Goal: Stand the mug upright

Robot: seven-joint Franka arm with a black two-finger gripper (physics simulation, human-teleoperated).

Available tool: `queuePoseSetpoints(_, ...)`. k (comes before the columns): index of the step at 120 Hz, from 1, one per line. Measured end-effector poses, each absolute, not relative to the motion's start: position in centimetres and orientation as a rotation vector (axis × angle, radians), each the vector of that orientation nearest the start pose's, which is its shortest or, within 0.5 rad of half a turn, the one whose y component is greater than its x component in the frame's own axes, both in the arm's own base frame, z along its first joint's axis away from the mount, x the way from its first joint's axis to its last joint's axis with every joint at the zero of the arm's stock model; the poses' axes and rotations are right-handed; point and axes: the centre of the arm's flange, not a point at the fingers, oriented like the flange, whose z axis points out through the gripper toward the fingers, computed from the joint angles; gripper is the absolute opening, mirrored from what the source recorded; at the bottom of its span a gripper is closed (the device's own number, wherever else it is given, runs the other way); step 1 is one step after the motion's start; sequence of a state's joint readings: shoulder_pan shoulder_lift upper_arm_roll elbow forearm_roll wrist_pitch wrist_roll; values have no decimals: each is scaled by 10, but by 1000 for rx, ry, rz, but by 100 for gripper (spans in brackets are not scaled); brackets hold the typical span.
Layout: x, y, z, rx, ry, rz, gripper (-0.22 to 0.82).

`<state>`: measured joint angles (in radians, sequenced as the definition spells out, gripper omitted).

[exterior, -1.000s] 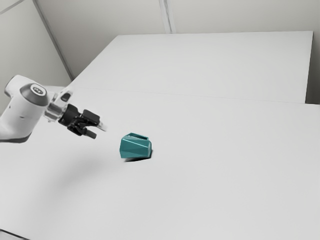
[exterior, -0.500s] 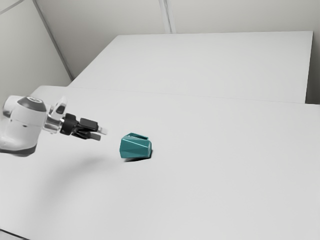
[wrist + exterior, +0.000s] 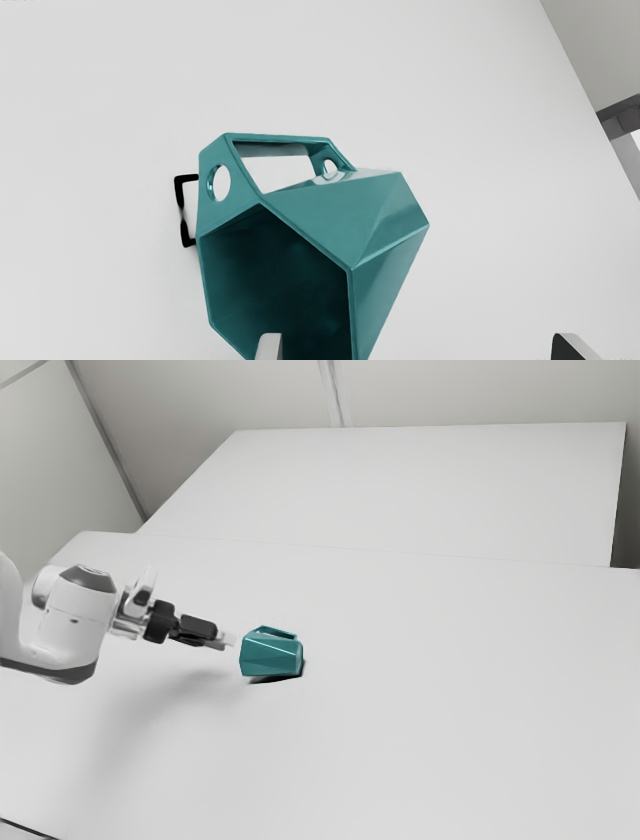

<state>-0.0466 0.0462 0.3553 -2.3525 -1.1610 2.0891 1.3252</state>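
Exterior view: teal faceted mug [image 3: 271, 655] lies on its side on the white table [image 3: 450, 690], near my black gripper [image 3: 229, 641]. Wrist view: gripper spread, one finger [image 3: 269, 347] before the mug's mouth [image 3: 280, 280], the other outside, presumably to straddle its wall.

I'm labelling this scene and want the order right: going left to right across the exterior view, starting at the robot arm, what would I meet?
White robot arm → black two-finger gripper → teal mug lying on its side.
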Motion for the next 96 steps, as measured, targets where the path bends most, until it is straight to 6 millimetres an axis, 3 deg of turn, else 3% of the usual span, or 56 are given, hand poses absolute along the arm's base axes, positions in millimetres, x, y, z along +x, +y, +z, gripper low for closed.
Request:
queuePoseSetpoints(19,488,87,299,2251,-312,567,59)
queuePoseSetpoints(44,494,92,290,2241,-325,596,59)
queuePoseSetpoints(76,507,83,278,2226,-383,599,58)
queuePoseSetpoints(96,514,81,275,2212,-406,611,54)
